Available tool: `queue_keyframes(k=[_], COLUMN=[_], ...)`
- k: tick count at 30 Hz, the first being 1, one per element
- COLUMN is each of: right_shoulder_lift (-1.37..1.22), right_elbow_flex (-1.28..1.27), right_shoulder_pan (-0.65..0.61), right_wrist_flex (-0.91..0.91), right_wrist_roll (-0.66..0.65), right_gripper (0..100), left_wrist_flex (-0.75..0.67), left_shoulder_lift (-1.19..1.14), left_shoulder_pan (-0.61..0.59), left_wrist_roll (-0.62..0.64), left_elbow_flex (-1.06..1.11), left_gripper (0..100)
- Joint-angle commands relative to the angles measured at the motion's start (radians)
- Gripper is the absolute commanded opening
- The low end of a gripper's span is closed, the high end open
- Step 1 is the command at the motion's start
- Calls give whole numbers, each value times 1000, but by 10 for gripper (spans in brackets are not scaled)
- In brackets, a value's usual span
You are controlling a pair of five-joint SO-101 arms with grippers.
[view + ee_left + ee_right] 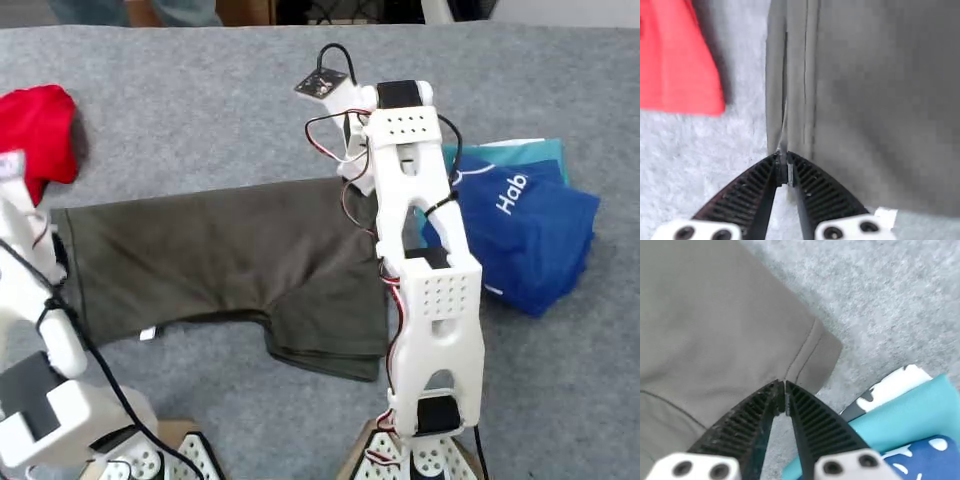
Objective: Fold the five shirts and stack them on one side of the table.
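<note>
- Step in hand, as judged: folding the olive-grey short-sleeved fabric shirt (220, 260), which lies folded in half lengthwise at the table's centre. The crumpled red fabric shirt (38, 125) at 10 o'clock is not yet folded.
- Left gripper (783, 167): tips pressed together on the olive-grey shirt's hem at its 9 o'clock edge, pinching a thin ridge of cloth.
- Right gripper (784, 395): tips closed on the stitched hem at the shirt's 2 o'clock corner.
- Stack: a folded royal-blue fabric shirt (530, 225) rests on a folded teal fabric shirt (505, 152) at 3 o'clock, just beside the olive-grey shirt.
- Next move, as judged: both arms should lift evenly and carry the pinched edges over the shirt's body, keeping the cloth taut so that it does not bunch. The fold direction cannot be told.
- Surface: a grey felt-like table cover (180, 90). It is likely to drag on any cloth pulled across it.
- Room: past the far edge at 12 o'clock stands a brown panel (245, 10).
</note>
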State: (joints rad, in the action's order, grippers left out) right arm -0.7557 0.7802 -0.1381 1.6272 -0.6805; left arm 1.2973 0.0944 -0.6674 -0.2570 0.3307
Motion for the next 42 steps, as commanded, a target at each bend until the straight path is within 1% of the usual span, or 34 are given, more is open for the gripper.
queue_keyframes(k=[1,4,6,7,13,16,18,20,23,25,30,31,34,38,42], right_shoulder_lift=[4,1,-5,-16,-133,-174,-200,-217,-208,-205,-199,-189,-96,90,239], right_elbow_flex=[39,36,36,38,45,56,71,101,189,269,456,466,380,58,-231], right_shoulder_pan=[-12,-8,-8,-8,8,41,66,78,68,58,57,55,31,-31,-38], right_wrist_flex=[-43,-83,-124,-144,-222,-222,-222,-207,-103,-29,146,147,144,137,29], right_wrist_roll=[3,3,3,3,3,3,3,3,3,3,2,18,69,72,104], right_gripper=[14,14,14,14,14,14,14,14,14,14,14,14,14,14,14], left_wrist_flex=[-58,-233,-338,-361,-362,-356,-356,-351,-336,-298,-238,-218,-160,-84,-68], left_shoulder_lift=[5,-115,-238,-298,-569,-601,-618,-632,-635,-621,-486,-448,-347,-258,-232], left_shoulder_pan=[87,116,91,77,8,-2,1,5,19,25,27,27,41,58,64], left_wrist_roll=[75,72,72,71,71,71,69,40,-12,-43,-61,-61,-61,-61,-61], left_elbow_flex=[-119,-122,-131,-151,-343,-418,-429,-432,-429,-438,-430,-429,-427,-427,-383], left_gripper=[29,29,29,28,27,27,27,27,27,27,27,27,27,27,27])
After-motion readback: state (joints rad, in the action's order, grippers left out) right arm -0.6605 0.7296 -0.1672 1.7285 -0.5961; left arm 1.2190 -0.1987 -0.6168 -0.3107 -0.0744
